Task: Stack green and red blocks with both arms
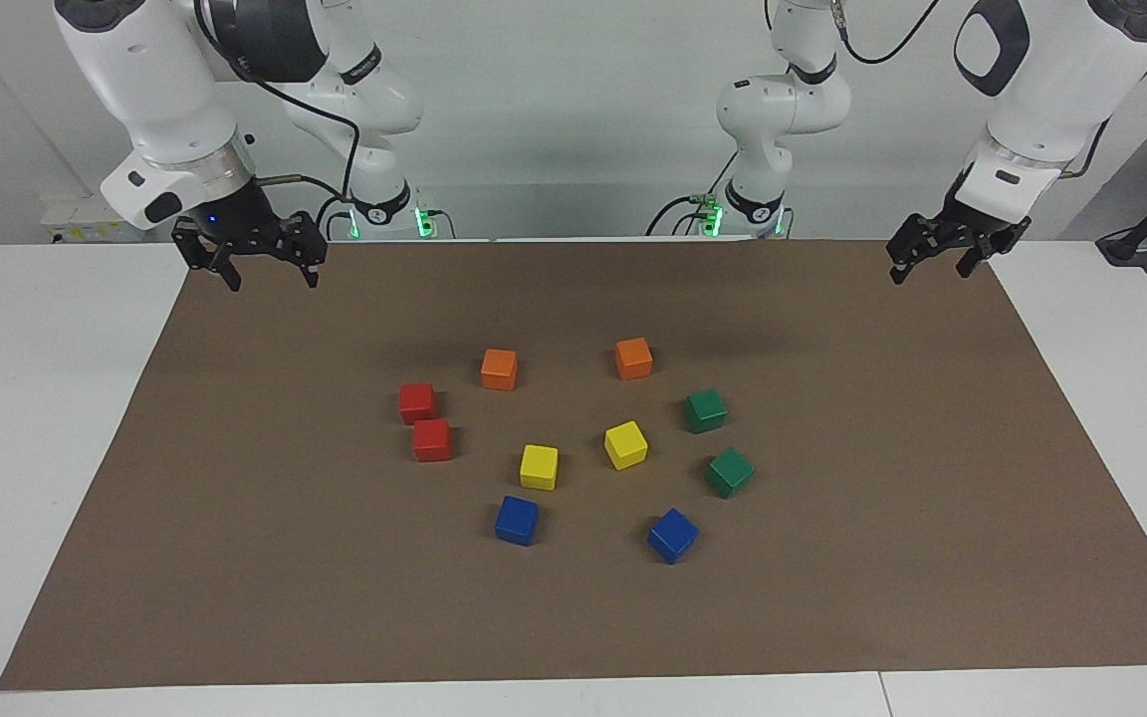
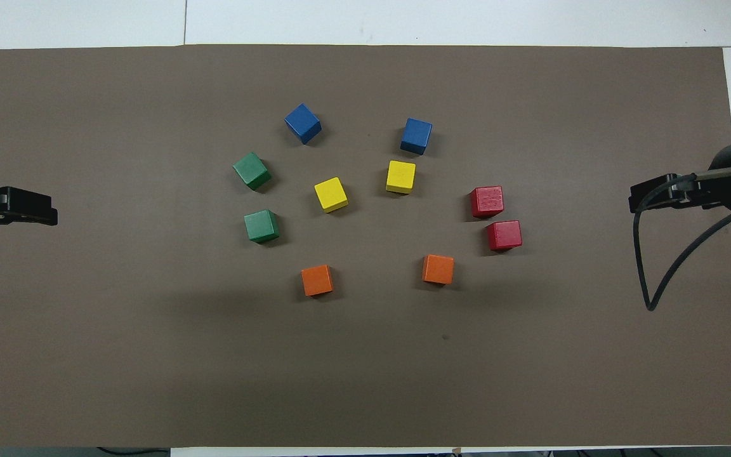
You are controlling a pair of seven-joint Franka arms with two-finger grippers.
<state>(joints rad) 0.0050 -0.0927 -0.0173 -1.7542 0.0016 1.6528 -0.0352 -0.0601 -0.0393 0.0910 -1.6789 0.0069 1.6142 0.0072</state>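
My right gripper (image 1: 269,267) and left gripper (image 1: 939,259) hang spread open, empty, over the brown mat's (image 1: 235,558) opposite sides, waiting clear of the cubes. Two red blocks (image 1: 424,422) lie toward mid-mat on my right gripper's side, two green blocks (image 1: 718,441) on my left gripper's side, so each arm can probably take its own pair.

**Matt mat, painted cubes, glossy arms**

Brown mat (image 1: 832,597): matt, paper-like or thin card, flat and slightly mottled. White table (image 1: 46,398) around it: smooth, faintly sheened. Red blocks (image 2: 487,202) and green blocks (image 2: 252,171): matt paint with faint grain, probably over wood. Orange cubes (image 2: 317,280), yellow cubes (image 2: 330,194) and blue cubes (image 2: 302,123): same finish. Arms (image 1: 150,90): glossy white plastic shells, with a brushed metal ring at the wrist. Left gripper (image 1: 942,249) and right gripper (image 1: 260,261): matt black.
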